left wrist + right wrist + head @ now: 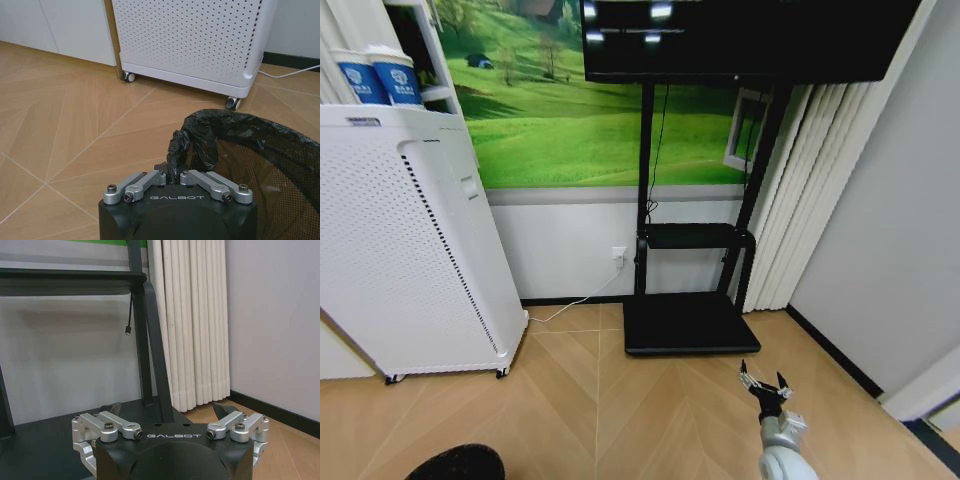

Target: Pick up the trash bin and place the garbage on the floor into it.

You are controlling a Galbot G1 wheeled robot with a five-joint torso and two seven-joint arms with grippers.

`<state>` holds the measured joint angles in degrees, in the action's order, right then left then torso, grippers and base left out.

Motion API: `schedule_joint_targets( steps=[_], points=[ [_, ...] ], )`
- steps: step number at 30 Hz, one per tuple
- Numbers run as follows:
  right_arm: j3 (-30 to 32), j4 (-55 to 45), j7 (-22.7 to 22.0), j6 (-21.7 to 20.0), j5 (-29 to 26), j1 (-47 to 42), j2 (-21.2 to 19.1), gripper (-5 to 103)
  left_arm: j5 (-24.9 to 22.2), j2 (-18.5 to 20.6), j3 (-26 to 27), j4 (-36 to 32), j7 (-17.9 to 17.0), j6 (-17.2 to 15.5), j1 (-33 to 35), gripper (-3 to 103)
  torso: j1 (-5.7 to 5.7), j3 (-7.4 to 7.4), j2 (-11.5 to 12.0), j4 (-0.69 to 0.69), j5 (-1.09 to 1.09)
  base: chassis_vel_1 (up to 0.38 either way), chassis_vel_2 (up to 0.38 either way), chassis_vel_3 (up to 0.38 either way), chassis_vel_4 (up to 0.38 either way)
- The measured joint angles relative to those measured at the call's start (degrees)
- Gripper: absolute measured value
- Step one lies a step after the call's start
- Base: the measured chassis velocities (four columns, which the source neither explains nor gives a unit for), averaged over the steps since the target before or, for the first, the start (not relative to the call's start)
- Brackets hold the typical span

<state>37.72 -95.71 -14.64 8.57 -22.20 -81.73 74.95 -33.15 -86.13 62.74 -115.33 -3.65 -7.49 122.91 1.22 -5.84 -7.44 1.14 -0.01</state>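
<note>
In the left wrist view my left gripper (173,176) is shut on the bunched black bag at the rim of the trash bin (260,165). The bin's dark mesh inside shows beside the gripper. In the head view the trash bin (455,463) is a black shape at the bottom left edge. My right gripper (765,386) hangs open above the floor (650,410) at the lower right, holding nothing. In the right wrist view its fingertips (112,410) stand wide apart, facing the TV stand. The garbage is out of view.
A tall white perforated appliance (410,250) on castors stands at the left, with blue-and-white paper cups (380,80) on top. A black TV stand (685,320) with a flat base sits against the far wall. White curtains (800,200) and a grey wall close the right side.
</note>
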Motion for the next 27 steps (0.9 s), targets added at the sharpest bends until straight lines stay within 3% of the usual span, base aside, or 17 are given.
schedule_joint_targets(
  steps=[8,17,19,27],
  points=[
    [0.38,1.19,0.33,0.16,-1.54,0.63,-0.46,100,-0.77,-0.94,0.92,-0.43,0.07,1.72,2.72,7,0.0,0.0,0.0,0.0,0.01,0.0,0.0,0.0,0.0],
    [0.51,1.58,0.55,0.51,-1.77,0.18,-0.34,100,-0.23,-0.98,1.05,-0.1,-0.8,1.55,1.67,5,0.0,0.0,0.0,0.02,0.0,0.0,0.0,0.0,0.0],
    [0.96,2.07,0.63,0.61,-2.31,0.04,-0.35,100,-0.16,-0.85,1.8,-0.39,-2.71,0.23,0.85,22,0.0,0.0,0.0,0.01,0.02,0.0,0.0,0.0,0.0],
    [1.19,3.45,0.65,0.36,-3.39,0.94,-0.46,100,-0.76,-0.16,3.17,-0.28,-3.97,-1.39,0.37,44,0.0,0.0,0.0,0.0,0.01,0.0,0.0,0.0,0.0]
  ],
)
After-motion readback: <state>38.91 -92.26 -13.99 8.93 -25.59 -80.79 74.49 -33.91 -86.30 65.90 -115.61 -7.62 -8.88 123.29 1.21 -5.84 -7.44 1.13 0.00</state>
